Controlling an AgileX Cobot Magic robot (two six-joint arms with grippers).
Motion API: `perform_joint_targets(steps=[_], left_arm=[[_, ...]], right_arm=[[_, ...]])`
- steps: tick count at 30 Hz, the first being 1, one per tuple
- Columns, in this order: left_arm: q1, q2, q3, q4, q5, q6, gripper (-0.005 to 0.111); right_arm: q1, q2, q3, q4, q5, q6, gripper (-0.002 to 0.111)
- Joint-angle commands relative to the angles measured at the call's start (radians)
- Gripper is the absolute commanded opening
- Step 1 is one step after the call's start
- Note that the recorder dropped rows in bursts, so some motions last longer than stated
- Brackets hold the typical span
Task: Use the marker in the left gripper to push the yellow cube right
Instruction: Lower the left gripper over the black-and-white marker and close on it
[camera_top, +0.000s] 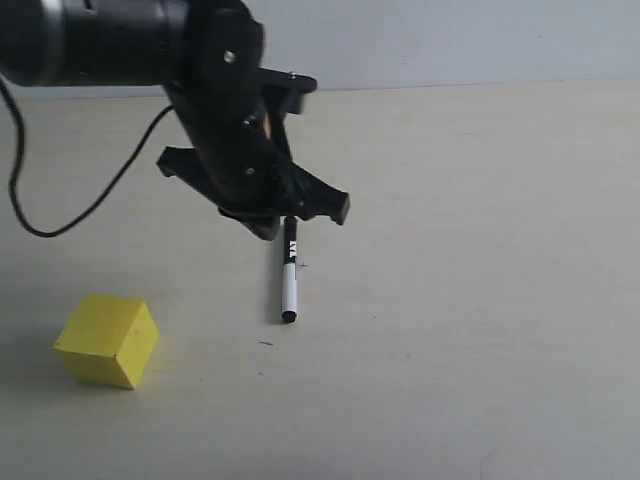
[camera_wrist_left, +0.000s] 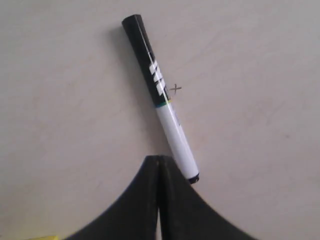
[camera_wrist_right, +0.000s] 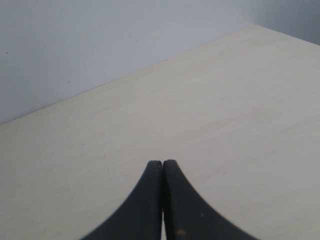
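The marker (camera_top: 289, 275) lies flat on the table, black cap end under my left gripper (camera_top: 268, 228), white barrel pointing toward the front. In the left wrist view the marker (camera_wrist_left: 160, 97) runs past the fingertips, and my left gripper (camera_wrist_left: 159, 159) has its jaws pressed together with nothing between them; the pen's white end passes beside one finger, not inside the grip. The yellow cube (camera_top: 107, 340) rests at the front left, well apart from pen and gripper; a yellow sliver (camera_wrist_left: 46, 237) of it shows in the wrist view. My right gripper (camera_wrist_right: 162, 162) is shut and empty over bare table.
A pale wooden table (camera_top: 470, 300) stretches right of the marker. A black cable (camera_top: 60, 215) loops down from the left arm at the far left. A grey wall (camera_wrist_right: 100, 40) stands behind the table.
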Motion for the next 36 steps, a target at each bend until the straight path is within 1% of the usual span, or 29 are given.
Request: perform_joint_targets(steps=[1, 6, 10, 18, 22, 30, 31, 32, 33, 35, 36], left_arm=[[-0.023, 0.081, -0.093, 0.036, 0.055, -0.077, 0.013], [-0.023, 0.131, -0.103, 0.01, 0.077, -0.089, 0.034], [-0.025, 0.16, -0.103, -0.038, 0.072, -0.097, 0.043], [-0.03, 0.236, -0.103, -0.046, 0.061, -0.12, 0.044], [-0.03, 0.25, -0.103, -0.046, 0.024, -0.122, 0.044], [-0.03, 0.282, -0.103, -0.046, 0.008, -0.141, 0.044], [-0.03, 0.282, -0.103, -0.046, 0.008, -0.141, 0.043], [-0.03, 0.282, -0.103, -0.046, 0.008, -0.141, 0.039], [-0.03, 0.277, -0.103, -0.042, 0.008, -0.139, 0.028], [-0.034, 0.264, -0.103, -0.042, 0.008, -0.121, 0.002], [-0.039, 0.259, -0.103, -0.04, 0.008, -0.109, 0.0]], right_arm=[[0.003, -0.005, 0.005, -0.001, -0.003, 0.0, 0.0], [0.003, -0.005, 0.005, -0.001, -0.003, 0.0, 0.0], [0.003, -0.005, 0.005, -0.001, -0.003, 0.0, 0.0], [0.003, -0.005, 0.005, -0.001, -0.003, 0.0, 0.0], [0.003, -0.005, 0.005, -0.001, -0.003, 0.0, 0.0], [0.003, -0.005, 0.005, -0.001, -0.003, 0.0, 0.0], [0.003, -0.005, 0.005, -0.001, -0.003, 0.0, 0.0], [0.003, -0.005, 0.005, -0.001, -0.003, 0.0, 0.0], [0.003, -0.005, 0.005, -0.001, -0.003, 0.0, 0.0], [0.003, -0.005, 0.005, -0.001, -0.003, 0.0, 0.0], [0.003, -0.005, 0.005, -0.001, -0.003, 0.0, 0.0]])
